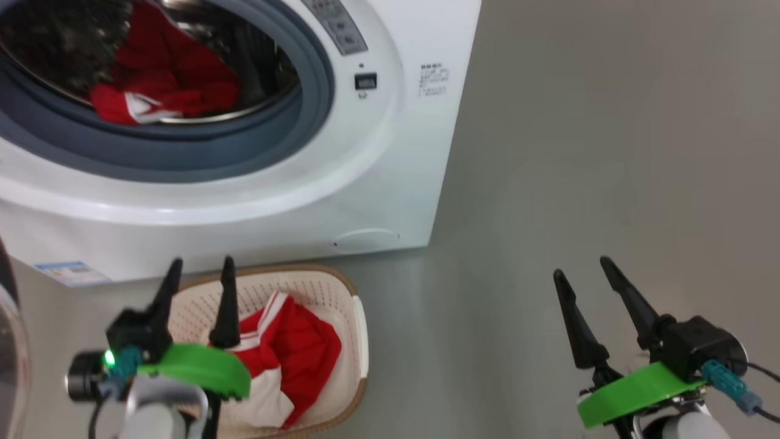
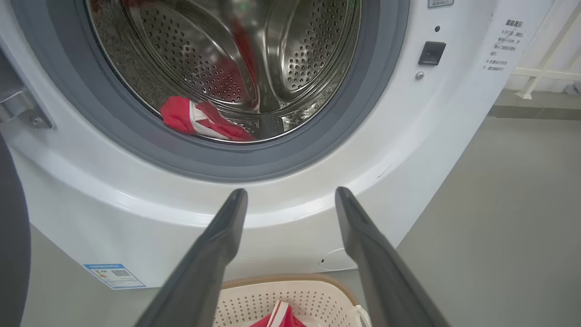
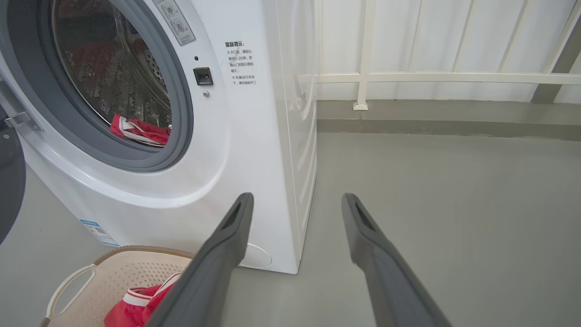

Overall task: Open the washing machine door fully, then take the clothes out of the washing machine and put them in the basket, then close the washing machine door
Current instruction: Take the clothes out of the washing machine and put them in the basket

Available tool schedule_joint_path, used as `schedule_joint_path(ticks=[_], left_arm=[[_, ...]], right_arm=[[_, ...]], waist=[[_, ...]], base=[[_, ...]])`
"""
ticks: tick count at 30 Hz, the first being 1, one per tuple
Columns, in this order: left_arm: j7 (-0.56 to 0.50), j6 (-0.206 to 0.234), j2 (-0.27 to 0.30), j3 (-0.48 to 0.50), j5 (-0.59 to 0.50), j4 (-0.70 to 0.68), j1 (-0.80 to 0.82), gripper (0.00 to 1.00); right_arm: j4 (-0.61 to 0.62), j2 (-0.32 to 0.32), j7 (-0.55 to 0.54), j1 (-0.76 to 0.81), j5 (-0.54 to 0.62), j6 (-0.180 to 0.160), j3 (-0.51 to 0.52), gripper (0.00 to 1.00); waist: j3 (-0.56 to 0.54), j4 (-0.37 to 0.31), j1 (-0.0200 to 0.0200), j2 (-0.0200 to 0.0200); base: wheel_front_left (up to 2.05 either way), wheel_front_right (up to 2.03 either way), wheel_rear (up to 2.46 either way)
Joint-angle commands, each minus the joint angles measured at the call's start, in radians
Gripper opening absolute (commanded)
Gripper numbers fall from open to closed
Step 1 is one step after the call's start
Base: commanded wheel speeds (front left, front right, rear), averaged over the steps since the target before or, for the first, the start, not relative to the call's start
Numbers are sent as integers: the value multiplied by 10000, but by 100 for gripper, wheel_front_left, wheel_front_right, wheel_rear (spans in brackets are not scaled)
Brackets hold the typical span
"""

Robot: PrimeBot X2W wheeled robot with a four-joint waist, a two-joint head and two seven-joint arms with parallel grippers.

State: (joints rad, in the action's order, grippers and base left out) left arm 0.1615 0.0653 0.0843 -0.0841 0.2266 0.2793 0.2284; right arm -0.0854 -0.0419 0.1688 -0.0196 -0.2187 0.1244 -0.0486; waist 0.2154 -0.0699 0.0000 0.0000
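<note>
The white washing machine [image 1: 390, 152] stands with its drum mouth uncovered. Its door [image 1: 9, 341] is swung out at the far left, where a sliver of its dark rim [image 2: 11, 245] shows. Red clothes [image 1: 164, 79] with white stripes lie at the drum's bottom front [image 2: 199, 120], [image 3: 140, 131]. More red and white clothes [image 1: 286, 360] lie in the cream basket [image 1: 359, 329] on the floor in front of the machine. My left gripper [image 1: 201, 265] hovers open above the basket's left part, empty, fingers pointing at the machine [image 2: 290, 193]. My right gripper [image 1: 582, 268] hangs open and empty over bare floor, right of the machine [image 3: 295, 197].
Grey floor [image 1: 609, 152] stretches to the right of the machine. A white railing [image 3: 431, 77] and a low kerb run along the back in the right wrist view. A small round flap [image 1: 365, 239] and a blue label [image 1: 70, 272] sit low on the machine's front.
</note>
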Motion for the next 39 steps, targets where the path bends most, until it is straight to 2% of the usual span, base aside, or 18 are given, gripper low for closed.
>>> schedule_joint_path(ticks=[1,7,18,25,33,39], left_arm=[[104,-102,335,353,50,241,834,100],[157,-274,813,414,-29,1534,2347,100],[-142,-426,2370,186,-830,3245,5540,100],[-1280,-742,3733,-159,-1497,3886,7451,100],[-3187,-1367,5065,-538,-1958,4151,8889,100],[-4369,-1637,5898,-608,-1968,4294,9525,100]], right_arm=[[278,-83,195,-496,-12,63,-313,100],[58,-83,468,-1087,-218,63,-596,100],[-662,-83,896,-2159,-821,63,-1167,100],[-687,-83,926,-2610,-1409,63,-1469,100],[-606,-83,928,-2806,-1843,63,-1768,100],[-614,-83,928,-2896,-2081,63,-1905,100]], waist=[[1264,-357,0,0],[2150,-722,0,0],[3583,-1450,0,0],[4060,-1948,0,0],[4455,-2431,0,0],[4646,-2700,0,0]], base=[[0,0,0],[0,0,0],[0,0,0],[0,0,0],[0,0,0],[0,0,0]])
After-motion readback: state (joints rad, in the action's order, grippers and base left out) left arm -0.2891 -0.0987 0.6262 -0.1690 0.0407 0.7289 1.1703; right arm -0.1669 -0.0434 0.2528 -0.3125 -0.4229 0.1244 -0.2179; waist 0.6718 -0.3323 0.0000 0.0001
